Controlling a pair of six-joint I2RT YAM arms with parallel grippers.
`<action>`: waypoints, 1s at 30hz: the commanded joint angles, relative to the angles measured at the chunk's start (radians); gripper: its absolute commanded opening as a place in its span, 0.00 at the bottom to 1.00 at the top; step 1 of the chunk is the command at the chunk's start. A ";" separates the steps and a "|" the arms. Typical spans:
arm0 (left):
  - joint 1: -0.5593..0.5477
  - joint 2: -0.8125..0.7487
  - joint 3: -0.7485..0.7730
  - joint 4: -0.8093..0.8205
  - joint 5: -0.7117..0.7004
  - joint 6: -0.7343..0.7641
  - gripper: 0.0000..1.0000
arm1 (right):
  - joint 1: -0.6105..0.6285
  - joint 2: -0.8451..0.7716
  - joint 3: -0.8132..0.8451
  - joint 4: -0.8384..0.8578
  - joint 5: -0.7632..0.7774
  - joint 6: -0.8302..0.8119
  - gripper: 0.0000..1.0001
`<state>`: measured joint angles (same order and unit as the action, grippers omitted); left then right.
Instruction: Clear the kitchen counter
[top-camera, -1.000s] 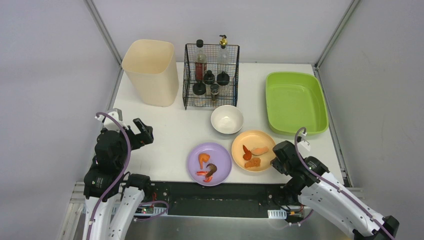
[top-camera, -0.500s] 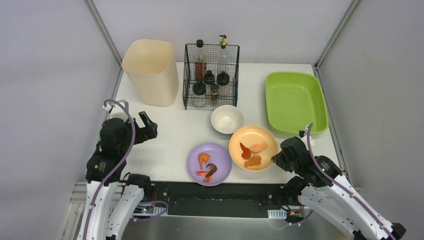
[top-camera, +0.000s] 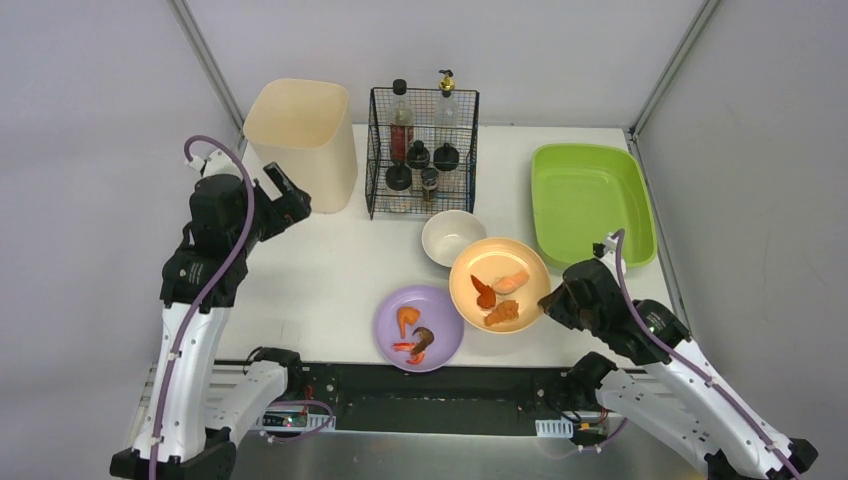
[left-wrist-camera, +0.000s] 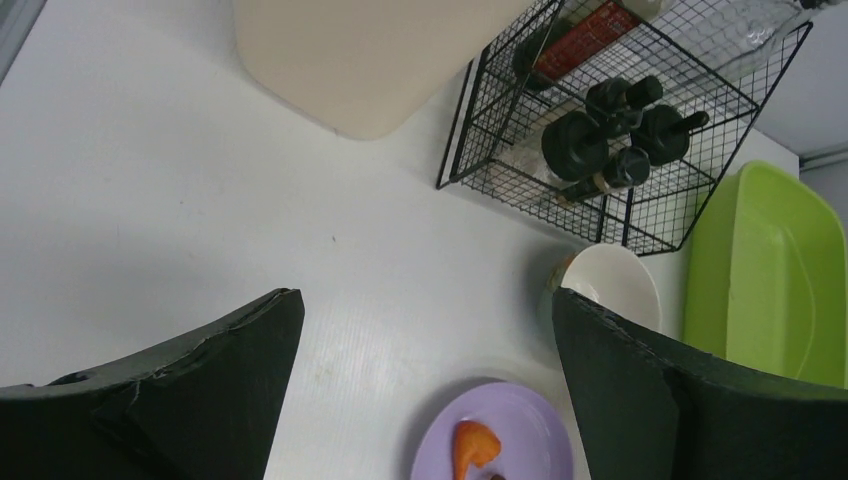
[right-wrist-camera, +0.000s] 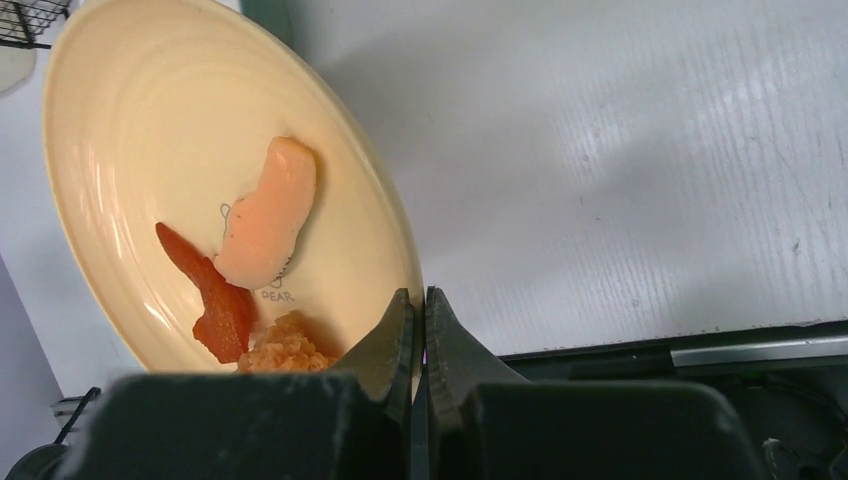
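Spillage is the chief risk. Seen from above, the right fingers (top-camera: 549, 299) pinch the near-right rim of the orange plate (top-camera: 490, 262). Its far edge overlaps the white bowl (top-camera: 450, 235) and its near edge lies close to the purple plate (top-camera: 440, 335). A swing toward the green tub (top-camera: 590, 200) with the plate held by one edge could clip the bowl. It could also tip the three food scraps onto the white tabletop (top-camera: 330, 270), which lies under everything between the grey walls. The left fingers (top-camera: 290, 197) hover by the beige bin (top-camera: 300, 140), well apart from all this.

The left wrist view shows the left fingers (left-wrist-camera: 200, 400) spread wide and holding nothing. Beyond them are the wire rack (left-wrist-camera: 600, 150), the bowl and part of the purple plate. A careless descent here could knock the beige bin.

In the right wrist view, the right fingers (right-wrist-camera: 395, 330) are pressed together on a thin slice of rim. The plate looks tilted, with shadow beneath it. The pale salmon piece (right-wrist-camera: 270, 215), red strip (right-wrist-camera: 205, 290) and fried lump (right-wrist-camera: 285, 345) sit loose on the slope. So narrow a bite may let the plate pivot or slip out, especially under a quick turn.
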<state>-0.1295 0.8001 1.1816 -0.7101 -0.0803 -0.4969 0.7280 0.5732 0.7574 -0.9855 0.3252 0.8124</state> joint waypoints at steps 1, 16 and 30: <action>0.002 0.108 0.102 0.044 -0.086 -0.081 1.00 | 0.001 0.019 0.060 0.117 -0.037 -0.031 0.00; 0.004 0.399 0.264 0.061 -0.380 -0.470 1.00 | 0.008 0.028 0.038 0.223 -0.081 -0.053 0.00; 0.004 0.620 0.372 0.062 -0.480 -0.734 1.00 | 0.009 -0.027 -0.012 0.241 -0.129 -0.052 0.00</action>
<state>-0.1295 1.3808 1.4918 -0.6632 -0.4976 -1.1393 0.7311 0.5709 0.7391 -0.8169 0.2226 0.7574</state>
